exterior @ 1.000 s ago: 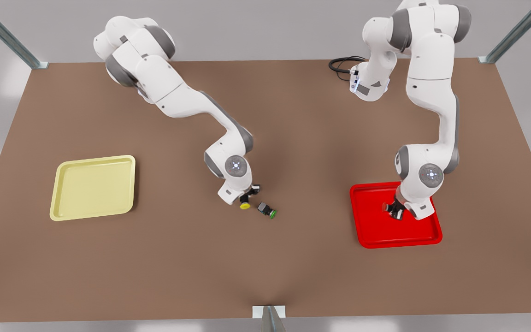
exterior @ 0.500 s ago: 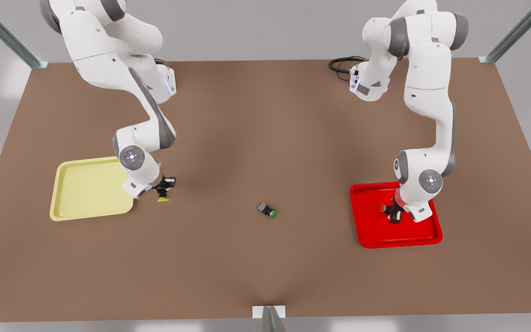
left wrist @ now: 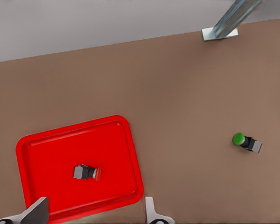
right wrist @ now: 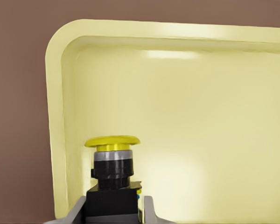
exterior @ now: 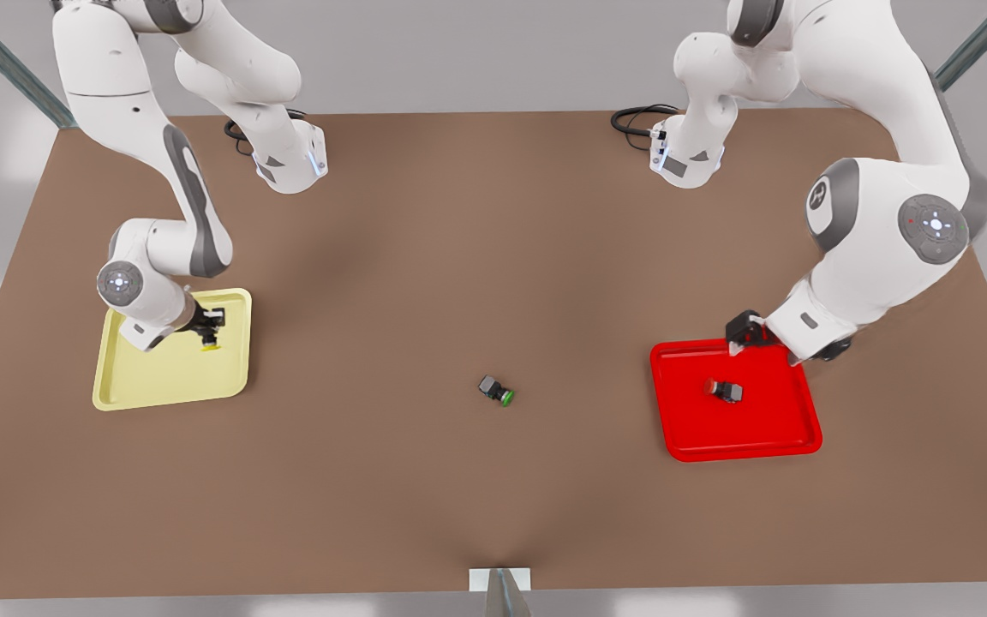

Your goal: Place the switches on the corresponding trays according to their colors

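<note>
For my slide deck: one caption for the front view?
Right gripper holds yellow switch over yellow tray; red switch lies in red tray.

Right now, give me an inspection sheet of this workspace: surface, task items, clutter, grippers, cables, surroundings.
Surface: brown table, flat.
Task items: red switch lies on its side inside the red tray; yellow switch held above the yellow tray, cap pointing sideways.
Clutter: green switch on its side mid-table, between the trays.
Grippers: right gripper shut on the yellow switch; left gripper open, raised over the red tray's far rim.
Cables: black cable coiled by an arm base.
Surroundings: metal frame posts, grey wall.
</note>
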You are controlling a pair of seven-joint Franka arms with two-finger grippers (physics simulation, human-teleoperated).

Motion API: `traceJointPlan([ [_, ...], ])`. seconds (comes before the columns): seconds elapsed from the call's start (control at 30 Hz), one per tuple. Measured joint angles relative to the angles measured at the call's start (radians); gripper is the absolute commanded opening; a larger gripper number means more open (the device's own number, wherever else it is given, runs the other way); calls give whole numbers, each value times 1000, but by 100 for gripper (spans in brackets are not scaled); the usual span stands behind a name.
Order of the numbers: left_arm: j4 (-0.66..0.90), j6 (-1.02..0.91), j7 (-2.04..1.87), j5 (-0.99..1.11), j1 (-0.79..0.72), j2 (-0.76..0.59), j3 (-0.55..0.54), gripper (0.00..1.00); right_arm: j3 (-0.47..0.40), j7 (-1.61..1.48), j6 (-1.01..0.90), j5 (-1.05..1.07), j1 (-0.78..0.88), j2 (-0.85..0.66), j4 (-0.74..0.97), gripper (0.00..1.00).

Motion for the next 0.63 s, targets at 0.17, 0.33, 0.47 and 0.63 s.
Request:
traceJointPlan([
  [0.17,-45,-13,19,127,74,-87,-98,100,-2,-31,-12,0,-15,-16,9,94],
  [0.33,-45,-15,13,159,79,-86,-106,100,13,-43,-327,11,43,-58,320,100],
  [0.47,-43,-15,6,167,79,-79,-106,100,15,-18,-573,77,44,-90,611,100],
  [0.63,-43,-16,6,170,80,-78,-106,100,12,76,-656,81,54,-89,669,100],
])
